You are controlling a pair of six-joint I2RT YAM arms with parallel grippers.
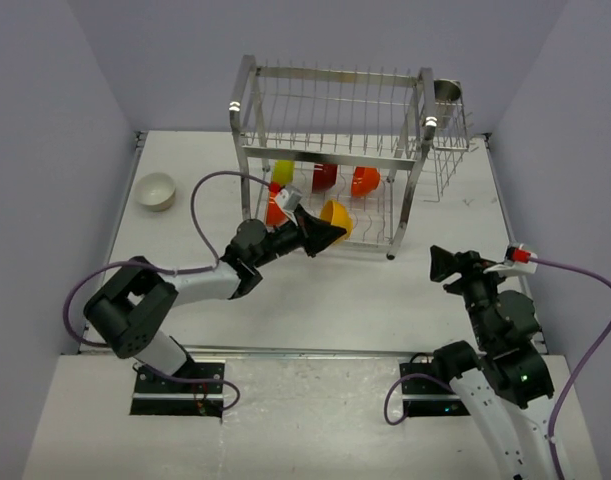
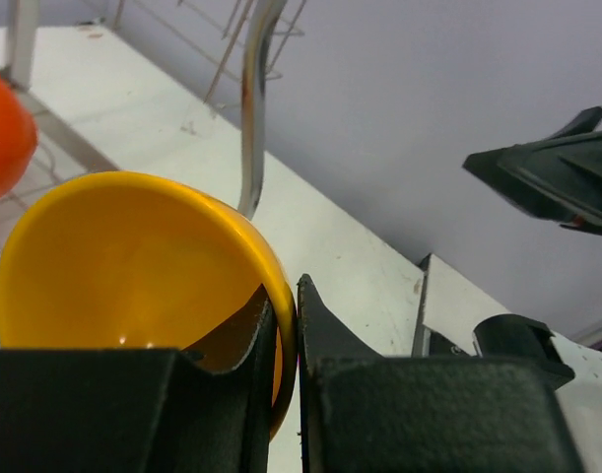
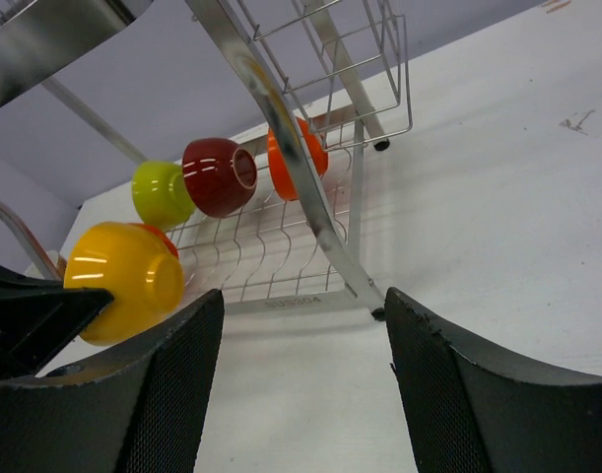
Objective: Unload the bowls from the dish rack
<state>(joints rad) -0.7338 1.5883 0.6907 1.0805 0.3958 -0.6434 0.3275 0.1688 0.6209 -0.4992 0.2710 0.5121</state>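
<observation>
My left gripper [image 1: 320, 232] is shut on the rim of a yellow bowl [image 1: 336, 217], held on its side at the front of the dish rack [image 1: 335, 150]. In the left wrist view one finger is inside the yellow bowl [image 2: 113, 266] and one outside, with the gripper [image 2: 286, 296] pinching its wall. On the rack's lower tier sit a lime-green bowl [image 1: 283, 171], a dark red bowl [image 1: 324, 177], an orange bowl [image 1: 365, 181] and an orange-red bowl [image 1: 276, 210]. My right gripper [image 1: 443, 265] hangs open to the right of the rack, with nothing between its fingers [image 3: 182, 384].
A whitish bowl [image 1: 156, 190] stands on the table at the far left. A metal cup [image 1: 447, 92] sits in the rack's wire side basket. The rack's front right post [image 3: 291, 158] rises close in front of my right gripper [image 3: 303, 305].
</observation>
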